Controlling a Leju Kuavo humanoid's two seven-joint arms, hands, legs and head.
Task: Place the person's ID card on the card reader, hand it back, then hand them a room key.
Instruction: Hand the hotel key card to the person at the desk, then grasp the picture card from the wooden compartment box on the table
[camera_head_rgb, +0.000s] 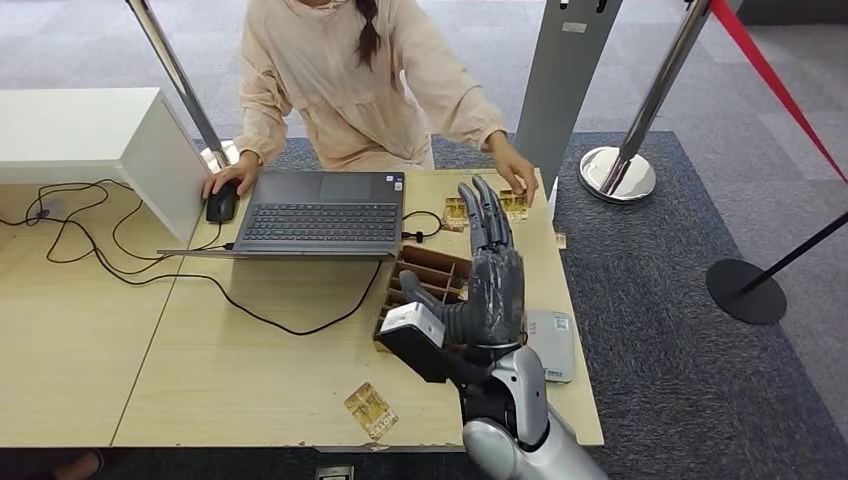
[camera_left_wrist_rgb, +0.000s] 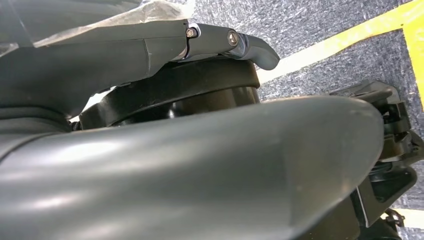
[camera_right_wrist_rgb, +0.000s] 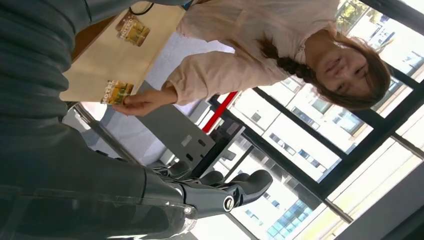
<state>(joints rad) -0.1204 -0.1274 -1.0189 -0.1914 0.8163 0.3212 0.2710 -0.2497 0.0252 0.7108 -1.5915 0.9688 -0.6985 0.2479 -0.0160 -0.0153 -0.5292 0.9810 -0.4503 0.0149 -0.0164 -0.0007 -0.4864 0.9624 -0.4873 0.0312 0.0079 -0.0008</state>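
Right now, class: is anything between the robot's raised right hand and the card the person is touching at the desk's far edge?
Nothing visible blocks it. The right hand hangs open above the wooden organizer; the card lies beyond its fingertips, under the person's hand.

An open laptop (camera_head_rgb: 325, 215) is set on the wooden desk (camera_head_rgb: 250, 370), lid standing upright. A black mouse (camera_head_rgb: 221, 203) is parked just left of it, covered by the person's hand (camera_head_rgb: 232, 176). Black cables (camera_head_rgb: 120, 250) are looped across the desk's left part, next to a white box (camera_head_rgb: 100, 140). A wooden compartment organizer (camera_head_rgb: 425, 280) is placed right of the laptop. Chrome stanchions (camera_head_rgb: 640, 120) with red rope are stood on the grey carpet (camera_head_rgb: 700, 330).
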